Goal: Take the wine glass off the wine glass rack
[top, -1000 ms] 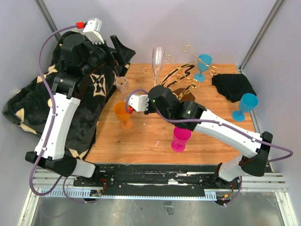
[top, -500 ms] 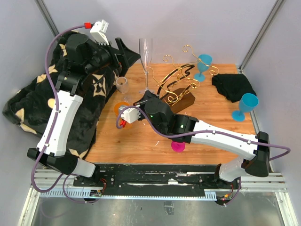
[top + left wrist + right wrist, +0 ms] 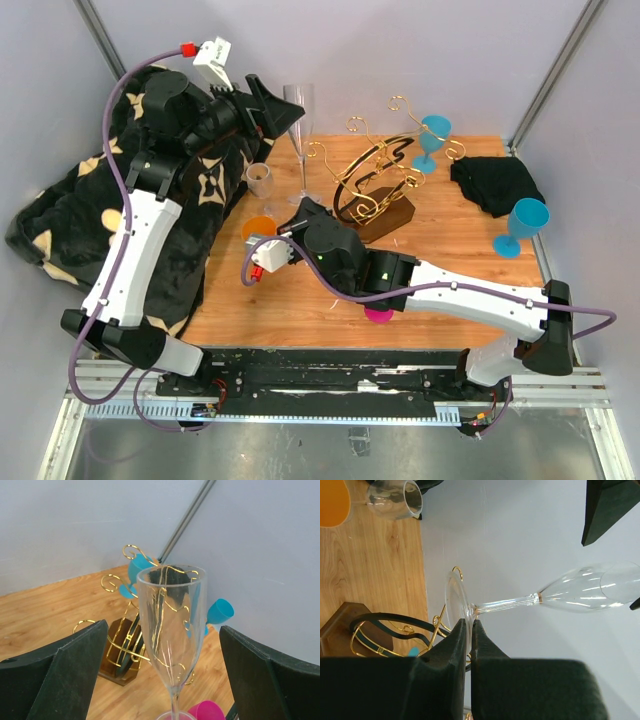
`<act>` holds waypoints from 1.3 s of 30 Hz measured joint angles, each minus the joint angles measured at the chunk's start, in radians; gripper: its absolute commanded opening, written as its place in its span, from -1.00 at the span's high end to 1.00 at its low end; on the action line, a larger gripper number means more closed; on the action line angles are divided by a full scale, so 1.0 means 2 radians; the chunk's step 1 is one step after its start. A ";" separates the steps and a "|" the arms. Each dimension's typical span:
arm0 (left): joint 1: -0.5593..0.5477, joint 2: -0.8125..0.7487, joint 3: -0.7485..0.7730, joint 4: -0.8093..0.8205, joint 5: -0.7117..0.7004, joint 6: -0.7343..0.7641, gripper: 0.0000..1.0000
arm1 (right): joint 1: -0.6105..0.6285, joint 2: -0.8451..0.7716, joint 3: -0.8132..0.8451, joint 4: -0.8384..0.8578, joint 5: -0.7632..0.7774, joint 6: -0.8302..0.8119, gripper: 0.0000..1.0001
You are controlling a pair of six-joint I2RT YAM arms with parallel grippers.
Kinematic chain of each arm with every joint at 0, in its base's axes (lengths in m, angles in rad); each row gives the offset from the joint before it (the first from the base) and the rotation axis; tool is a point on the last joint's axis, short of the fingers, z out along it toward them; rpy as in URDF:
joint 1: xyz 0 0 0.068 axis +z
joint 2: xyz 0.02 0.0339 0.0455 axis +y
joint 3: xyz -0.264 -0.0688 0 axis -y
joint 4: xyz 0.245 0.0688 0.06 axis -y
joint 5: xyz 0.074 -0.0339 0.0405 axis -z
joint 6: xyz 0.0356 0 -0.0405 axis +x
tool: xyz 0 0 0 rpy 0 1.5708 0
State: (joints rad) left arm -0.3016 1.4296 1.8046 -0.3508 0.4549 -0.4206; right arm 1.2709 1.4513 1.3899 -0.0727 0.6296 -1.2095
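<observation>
A clear, tall wine glass (image 3: 580,592) stands upright in the air above the wooden counter (image 3: 260,320), just left of the wine glass rack (image 3: 375,195) and free of its gold wire arms. The right claw (image 3: 468,630) is clamped together on the rim of the glass's round foot, holding it up from below. The left claw (image 3: 162,626) reaches in from the far left with its two dark fingers spread wide on either side of the bowl, not touching it. Behind the rack stands a teal goblet (image 3: 433,135); an orange cup (image 3: 258,228) sits on the counter near the right arm.
</observation>
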 measured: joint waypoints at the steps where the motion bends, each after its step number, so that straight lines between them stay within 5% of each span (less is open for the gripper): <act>1: 0.000 0.000 -0.001 0.005 0.002 -0.004 -0.99 | 0.002 0.000 0.000 0.000 0.000 0.000 0.99; 7: 0.000 0.015 0.005 0.016 0.006 -0.009 -0.96 | 0.014 0.000 0.000 0.000 0.000 0.000 0.99; 19: -0.012 0.041 0.005 0.025 0.011 0.004 -0.35 | 0.019 0.001 0.000 -0.013 0.002 0.007 0.96; 21: -0.028 0.038 0.000 0.031 -0.001 0.024 -0.30 | 0.019 0.001 0.000 -0.015 0.003 0.012 0.70; 23: -0.043 0.033 -0.007 0.036 -0.013 0.039 -0.29 | 0.019 0.001 0.000 -0.018 0.004 0.019 0.16; 26: -0.054 0.023 -0.024 0.040 -0.025 0.057 -0.30 | 0.020 0.001 0.001 -0.020 0.016 0.031 -0.35; 31: -0.055 -0.003 -0.079 0.071 -0.046 0.062 -0.29 | 0.020 -0.032 -0.008 -0.032 0.030 0.063 -0.41; 39: -0.075 -0.071 -0.242 0.140 -0.094 0.100 -0.29 | 0.015 -0.192 -0.026 -0.013 0.106 0.128 -0.43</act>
State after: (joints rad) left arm -0.4511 1.2881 1.3201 -0.0708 0.2672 -0.2207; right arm 1.3010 1.0668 1.3388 -0.0986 0.8413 -0.9543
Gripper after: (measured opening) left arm 0.649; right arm 0.709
